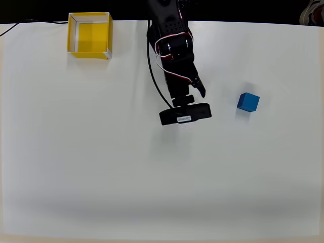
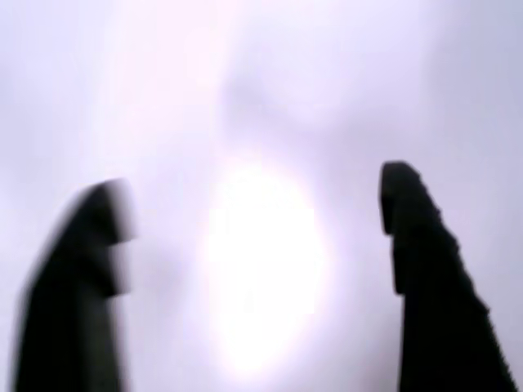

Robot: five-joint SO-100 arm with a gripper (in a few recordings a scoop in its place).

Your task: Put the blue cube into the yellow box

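Overhead view: blue cube (image 1: 248, 102) sitting on the white table (image 1: 152, 182), right of centre, well apart from the yellow box (image 1: 89, 35) lying at the upper left. Black arm (image 1: 172, 50) reaching down from the top, between the two. Wrist view: gripper (image 2: 257, 212) standing wide apart over blurred white surface, fingers (image 2: 417, 245) holding nothing.

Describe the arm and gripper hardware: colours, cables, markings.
Arm is black throughout, with glossy rounded housings. White and red wires loop along it, and a black cable runs down its left side in the overhead view. A black wrist camera bar carries a small white label. Gripper fingers are dark, tapering to rounded tips.
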